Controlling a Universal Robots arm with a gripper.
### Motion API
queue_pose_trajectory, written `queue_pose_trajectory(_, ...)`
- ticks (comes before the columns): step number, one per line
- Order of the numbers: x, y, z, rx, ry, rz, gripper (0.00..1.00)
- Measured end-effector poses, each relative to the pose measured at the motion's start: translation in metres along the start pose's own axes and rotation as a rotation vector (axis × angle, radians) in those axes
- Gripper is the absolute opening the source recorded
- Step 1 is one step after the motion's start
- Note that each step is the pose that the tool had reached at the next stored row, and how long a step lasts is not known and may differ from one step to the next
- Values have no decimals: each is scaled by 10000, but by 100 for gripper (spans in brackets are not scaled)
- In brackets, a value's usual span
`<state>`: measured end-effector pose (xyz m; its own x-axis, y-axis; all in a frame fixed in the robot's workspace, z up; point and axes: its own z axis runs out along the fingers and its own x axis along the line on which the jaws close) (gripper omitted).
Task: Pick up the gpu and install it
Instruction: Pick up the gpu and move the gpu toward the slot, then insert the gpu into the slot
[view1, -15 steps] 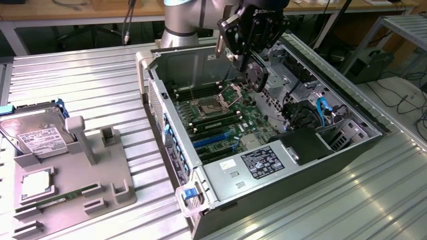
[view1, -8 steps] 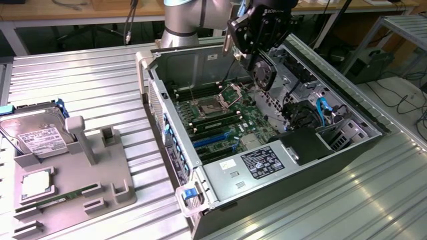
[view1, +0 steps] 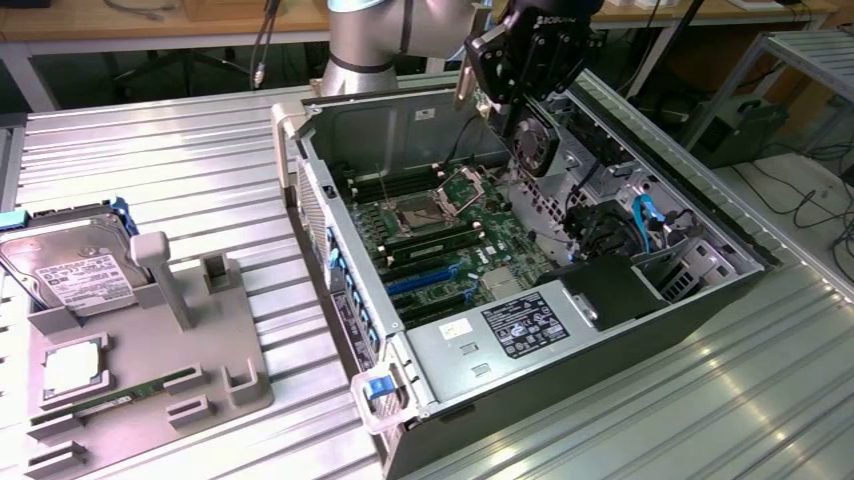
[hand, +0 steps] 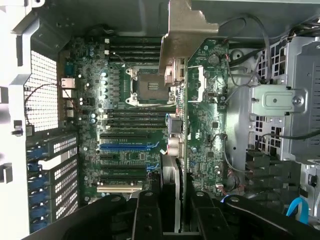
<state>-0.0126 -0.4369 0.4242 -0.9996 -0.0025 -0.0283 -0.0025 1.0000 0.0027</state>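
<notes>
Exterior view: I'm holding the gpu (view1: 537, 143) clamped in my gripper (view1: 518, 100), hanging over the far end of the open case (view1: 454, 385), fan face toward the camera, clear of the board below. Doing this well, as I judge it: get the card's long edge parallel to the blue slot (hand: 125, 147), point the bracket (hand: 182, 30) at the rear slot openings (hand: 62, 165), then descend straight with no tilt, staying off the cables (hand: 235, 95) by the drive cage. The wrist view is giving me the lineup: the card is edge-on and running crosswise to the slots, beside the CPU socket (hand: 150, 85), so it's not aligned yet. The exterior view is giving me height over the motherboard (view1: 454, 235) instead, plus the hard drive (view1: 67, 265) sitting in its grey fixture (view1: 200, 385) at the exterior view's left, well apart.
</notes>
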Motion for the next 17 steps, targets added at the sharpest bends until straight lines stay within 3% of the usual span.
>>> queue_pose_trajectory(14, 0, 0, 0, 0, 0, -14, 28)
queue_pose_trajectory(17, 0, -2, 0, -6, 0, -213, 28)
